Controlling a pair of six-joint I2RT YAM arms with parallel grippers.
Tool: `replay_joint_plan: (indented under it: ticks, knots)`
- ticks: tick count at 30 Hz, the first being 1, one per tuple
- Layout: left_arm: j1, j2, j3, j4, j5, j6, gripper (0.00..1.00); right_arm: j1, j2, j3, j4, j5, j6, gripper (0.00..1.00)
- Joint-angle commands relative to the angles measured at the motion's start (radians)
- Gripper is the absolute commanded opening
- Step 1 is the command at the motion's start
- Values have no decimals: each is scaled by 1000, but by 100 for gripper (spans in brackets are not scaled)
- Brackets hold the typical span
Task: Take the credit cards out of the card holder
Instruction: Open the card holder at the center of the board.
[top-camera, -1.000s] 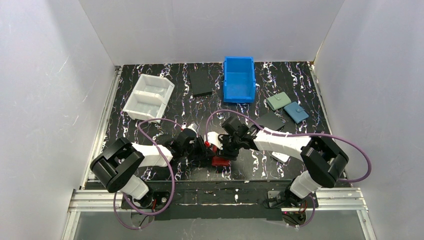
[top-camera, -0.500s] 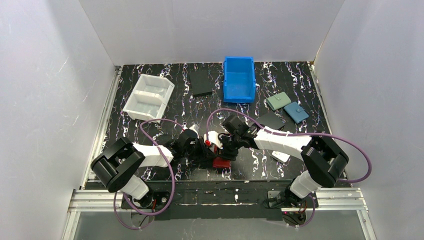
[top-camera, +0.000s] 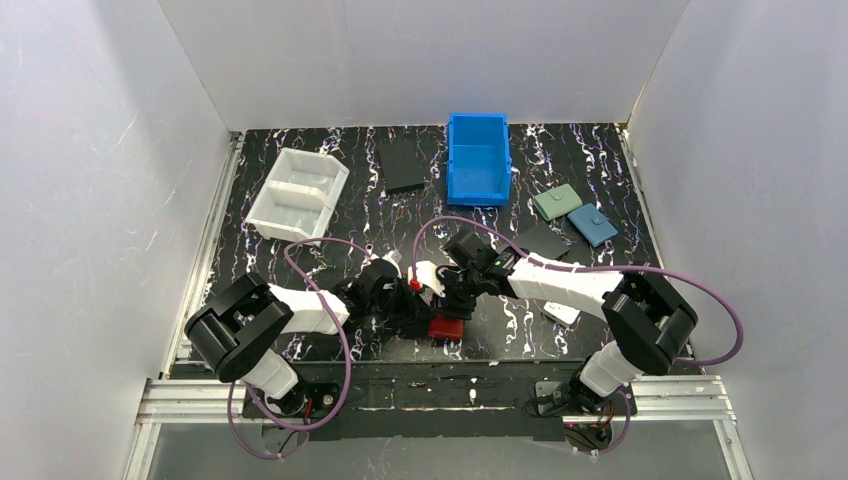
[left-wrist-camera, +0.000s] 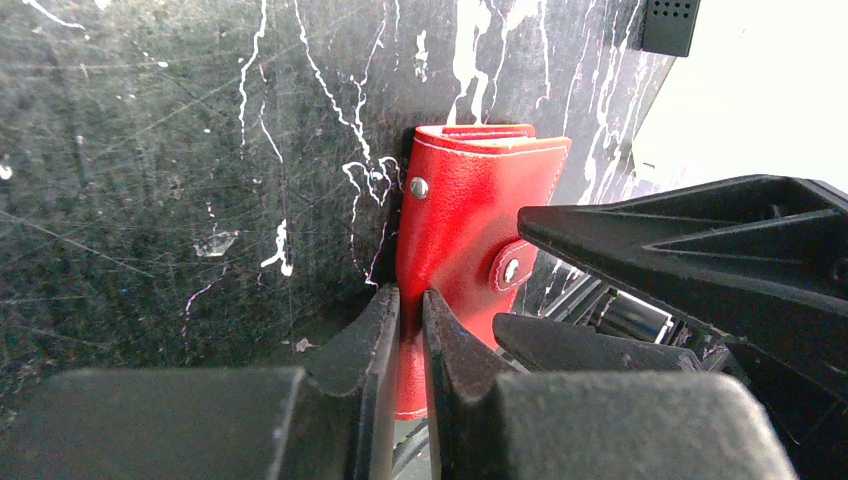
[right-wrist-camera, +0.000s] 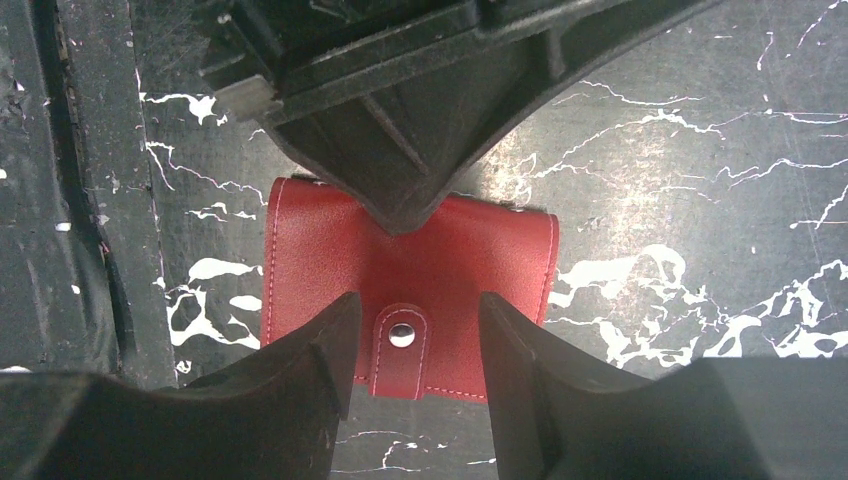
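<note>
The red card holder (top-camera: 446, 327) lies folded on the black table near the front middle, its snap tab (right-wrist-camera: 402, 345) fastened. My left gripper (left-wrist-camera: 410, 295) is shut on the holder's (left-wrist-camera: 470, 200) near edge, pinching the red leather between its fingertips. My right gripper (right-wrist-camera: 415, 305) stands open over the holder (right-wrist-camera: 410, 260), one finger on each side of the tab, touching nothing that I can see. In the top view the two grippers meet over the holder, left gripper (top-camera: 422, 315) and right gripper (top-camera: 448, 300). The credit cards are hidden.
A blue bin (top-camera: 478, 158), a white divided tray (top-camera: 298, 193) and a black flat case (top-camera: 402, 165) stand at the back. At the right lie a teal-green wallet (top-camera: 557, 202), a blue wallet (top-camera: 592, 225), another black case (top-camera: 543, 240) and a small white flat item (top-camera: 560, 313).
The left arm and the card holder have edged slightly to the right and nearer the front edge. Both grippers keep the same opening.
</note>
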Motion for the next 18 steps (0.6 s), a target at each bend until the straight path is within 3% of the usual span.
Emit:
replay_joint_plan:
  ticks: [1, 12, 18]
  knots:
    - [-16, 27, 3, -48, 6, 12, 3, -6, -7, 28, 26, 0, 14, 55]
    - [-18, 36, -10, -34, -4, -9, 3, -2, 4, 25, -2, 47, -26, 52]
    - [-17, 34, -32, -30, -29, -46, 2, -2, -3, -1, -56, -33, -91, 54]
